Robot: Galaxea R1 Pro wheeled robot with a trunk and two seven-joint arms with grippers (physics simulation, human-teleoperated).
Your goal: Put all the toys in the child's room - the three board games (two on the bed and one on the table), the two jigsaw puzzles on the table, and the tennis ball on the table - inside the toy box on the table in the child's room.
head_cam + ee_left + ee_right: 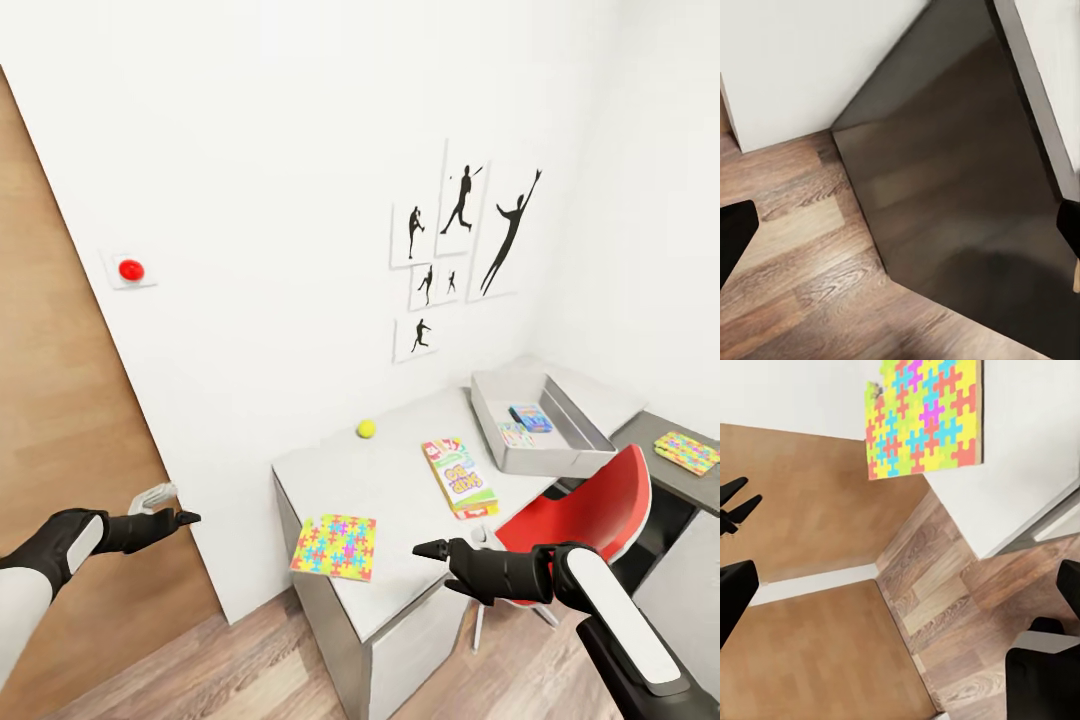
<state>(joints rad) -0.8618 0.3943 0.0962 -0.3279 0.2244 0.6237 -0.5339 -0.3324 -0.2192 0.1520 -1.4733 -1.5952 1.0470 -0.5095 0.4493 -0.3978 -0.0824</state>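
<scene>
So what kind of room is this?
Most likely a child's bedroom or playroom: sports silhouette pictures on the wall, a jigsaw puzzle, a tennis ball and a Skip-Bo game on the desk.

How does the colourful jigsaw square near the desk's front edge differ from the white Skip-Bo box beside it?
The multicoloured jigsaw puzzle square is square and covered all over in interlocking yellow, pink, green and blue pieces; the white Skip-Bo game box is a longer rectangle with lettering. The puzzle lies nearer the desk's front corner, the box further back towards the grey bin. Both lie flat on the pale desk top.
</scene>
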